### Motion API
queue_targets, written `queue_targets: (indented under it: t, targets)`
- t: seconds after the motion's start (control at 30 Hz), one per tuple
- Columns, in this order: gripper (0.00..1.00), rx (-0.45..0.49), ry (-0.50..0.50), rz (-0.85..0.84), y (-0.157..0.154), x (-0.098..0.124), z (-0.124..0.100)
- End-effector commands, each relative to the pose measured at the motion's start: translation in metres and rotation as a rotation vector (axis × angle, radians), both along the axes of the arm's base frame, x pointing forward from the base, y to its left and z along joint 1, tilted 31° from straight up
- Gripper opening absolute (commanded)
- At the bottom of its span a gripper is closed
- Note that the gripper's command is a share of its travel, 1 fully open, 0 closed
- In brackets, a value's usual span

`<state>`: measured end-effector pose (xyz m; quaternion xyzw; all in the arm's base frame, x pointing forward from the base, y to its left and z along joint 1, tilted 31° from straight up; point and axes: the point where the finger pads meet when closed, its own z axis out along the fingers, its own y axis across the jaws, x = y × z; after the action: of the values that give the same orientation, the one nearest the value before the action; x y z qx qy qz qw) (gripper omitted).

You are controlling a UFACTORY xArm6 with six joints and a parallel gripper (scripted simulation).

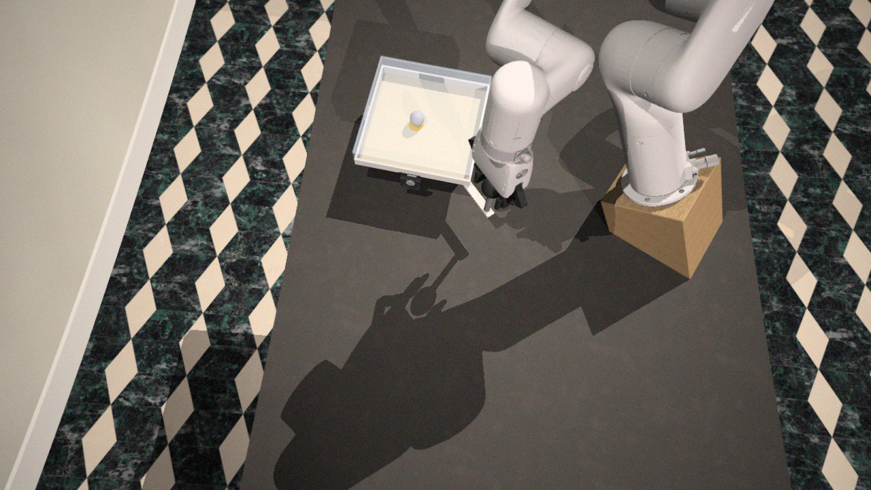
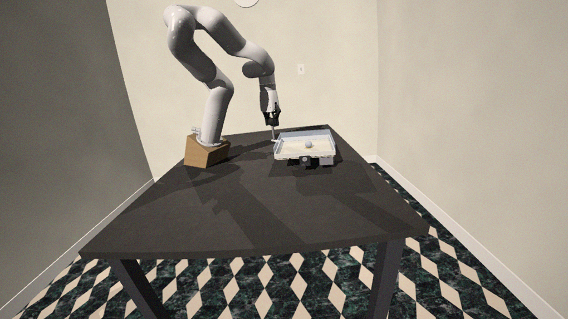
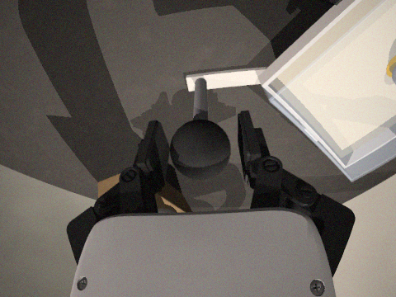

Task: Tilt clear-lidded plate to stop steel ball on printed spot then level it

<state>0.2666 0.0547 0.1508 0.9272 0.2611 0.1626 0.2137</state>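
Observation:
The clear-lidded plate (image 1: 389, 91) (image 2: 292, 148) (image 3: 355, 111) has a cream floor and pale walls and looks about level. The steel ball (image 1: 417, 117) (image 2: 308, 144) sits over the orange printed spot (image 1: 416, 127), covering part of it; their exact offset cannot be told. A white side arm (image 1: 477, 198) (image 3: 235, 79) carries an upright grey rod (image 3: 200, 96) (image 2: 273, 132) with a round black knob (image 3: 200, 148) on top. My gripper (image 3: 200, 130) (image 2: 273, 118) is open around the knob, with a gap on each side.
The plate stands on a dark table (image 1: 578, 390) (image 2: 241, 199), with a black pivot fitting (image 1: 412, 175) (image 2: 305, 160) under its near edge. The robot's wooden base block (image 1: 663, 234) (image 2: 205, 155) stands beyond the gripper from the plate.

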Motion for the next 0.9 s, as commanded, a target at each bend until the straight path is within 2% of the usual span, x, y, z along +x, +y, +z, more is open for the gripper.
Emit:
queue_targets:
  t: [0.0,0.87]
  targets:
    - [0.61,0.002,-0.003,0.0,0.001,0.001,0.001]
    - [0.61,0.002,-0.003,0.0,0.008,-0.01,0.022]
